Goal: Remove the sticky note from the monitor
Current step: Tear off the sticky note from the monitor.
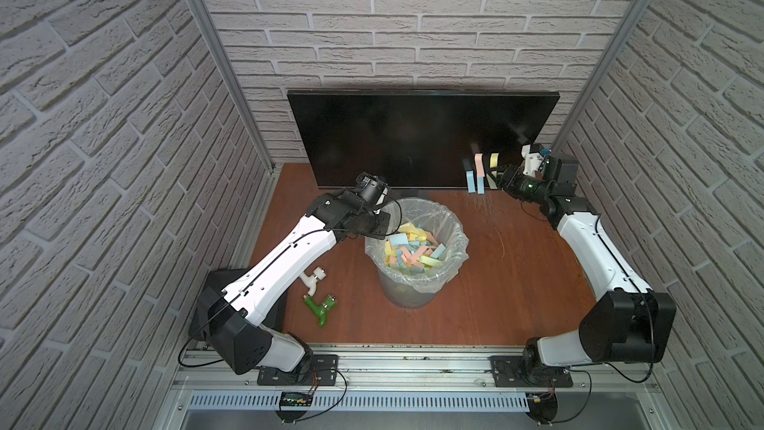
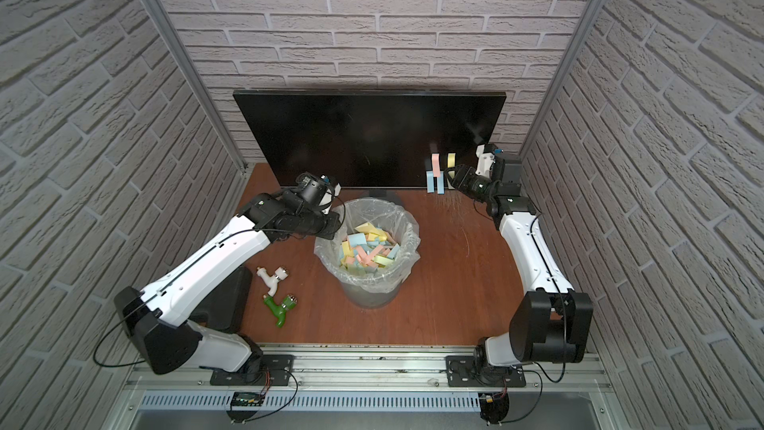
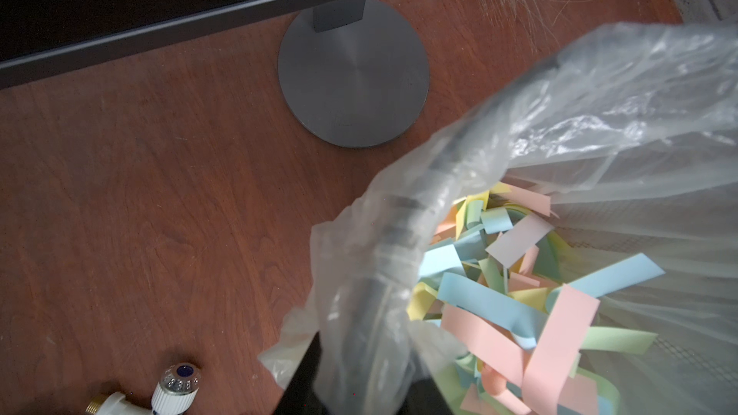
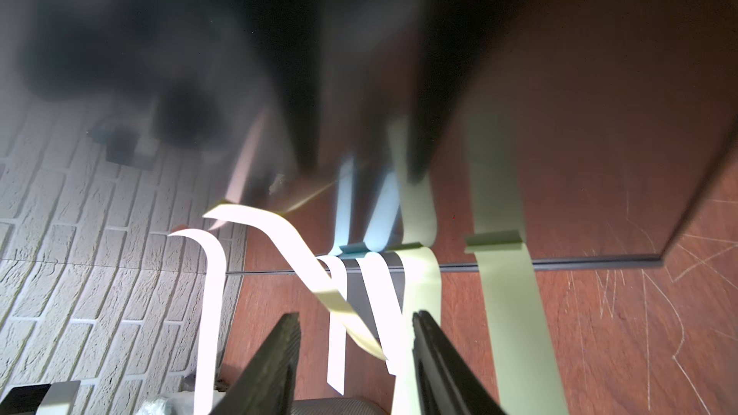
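The monitor [image 1: 413, 138] stands at the back of the table, wide and black, in both top views. Several sticky notes cling to its lower right corner: blue [image 1: 470, 182], pink [image 1: 478, 162] and yellow [image 1: 494, 159]. My right gripper [image 1: 497, 177] is right at them. In the right wrist view it [image 4: 355, 315] is open, and a curled pale yellow note [image 4: 295, 249] and other strips hang between its fingers [image 4: 279, 353]. A green note [image 4: 507, 293] hangs just outside them. My left gripper [image 3: 367, 385] is shut on the plastic-lined rim of the waste bin [image 1: 417, 283].
The bin [image 2: 372, 295] in the middle of the table holds many coloured note strips. A white tap [image 1: 313, 279] and a green tap [image 1: 320, 306] lie to its left. The monitor's round grey foot [image 3: 353, 73] stands behind the bin. Brick walls close in on three sides.
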Available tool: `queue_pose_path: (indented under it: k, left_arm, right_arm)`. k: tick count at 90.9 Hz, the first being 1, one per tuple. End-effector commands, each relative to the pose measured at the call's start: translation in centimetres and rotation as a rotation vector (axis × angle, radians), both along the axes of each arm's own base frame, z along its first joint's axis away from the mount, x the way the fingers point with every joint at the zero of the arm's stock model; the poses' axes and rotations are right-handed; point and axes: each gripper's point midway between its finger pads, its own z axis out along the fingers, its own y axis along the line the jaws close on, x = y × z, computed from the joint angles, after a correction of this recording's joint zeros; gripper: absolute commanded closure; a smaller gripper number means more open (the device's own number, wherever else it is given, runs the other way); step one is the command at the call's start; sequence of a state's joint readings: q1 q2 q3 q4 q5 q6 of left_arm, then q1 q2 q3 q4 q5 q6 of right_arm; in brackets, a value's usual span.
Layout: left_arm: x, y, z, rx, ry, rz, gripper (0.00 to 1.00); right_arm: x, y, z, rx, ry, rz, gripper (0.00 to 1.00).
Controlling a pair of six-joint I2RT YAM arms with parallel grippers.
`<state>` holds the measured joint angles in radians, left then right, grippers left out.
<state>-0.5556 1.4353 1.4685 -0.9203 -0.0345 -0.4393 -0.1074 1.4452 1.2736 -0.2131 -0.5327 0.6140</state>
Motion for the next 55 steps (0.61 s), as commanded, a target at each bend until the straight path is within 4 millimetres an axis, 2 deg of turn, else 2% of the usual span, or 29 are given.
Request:
queue_pose_path:
  k: [1,12,39,55]
  left_arm:
    - [0.2,-0.1,-0.3,0.017,-0.005,-0.007,0.70]
    - [0.2,0.1,-0.2,0.020,-0.008,-0.005,0.70]
    - [0.2,0.1,-0.3,0.019,-0.005,-0.005,0.70]
    - [0.2,0.1,-0.4,0.021,-0.004,-0.006,0.70]
  right_arm:
    - [0.7,0.4,2.5,0.006,-0.087,0.021,0.53]
    - [0.9,0.6,2.6,0.028,-0.094,0.027,0.56]
    - [0.2,0.6,2.8,0.023,-0.101,0.019,0.74]
    - [-0.2,0.5,2.9,0.015,-0.103,0.010,0.93]
